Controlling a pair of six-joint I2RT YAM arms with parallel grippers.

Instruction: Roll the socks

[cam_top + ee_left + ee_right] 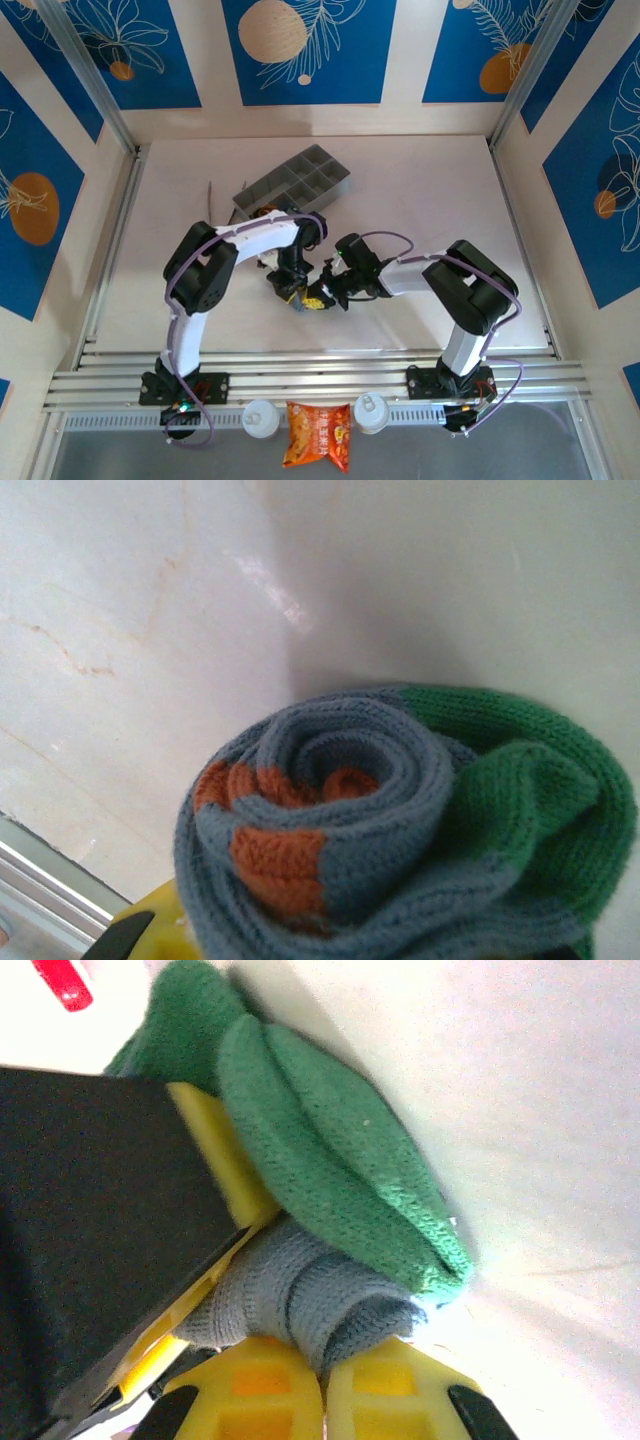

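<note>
We see the grey-blue sock coiled into a tight spiral with its green toe wrapped outside. It sits between the fingers of the left pincer, which is easing open, loosening its hold on the coil. The right pincer is clenched, tips together just beneath the roll's grey edge; we can't tell whether it nips a fold. Both work low over the worktop.

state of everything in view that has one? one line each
grey-blue sock, rolled into a spiral, green toe on the outside.
left gripper, opening around the grey-blue sock.
right gripper, shut, tips against the roll's grey edge.
compartment tray, upright, open top.
snack bag, lying flat.
</note>
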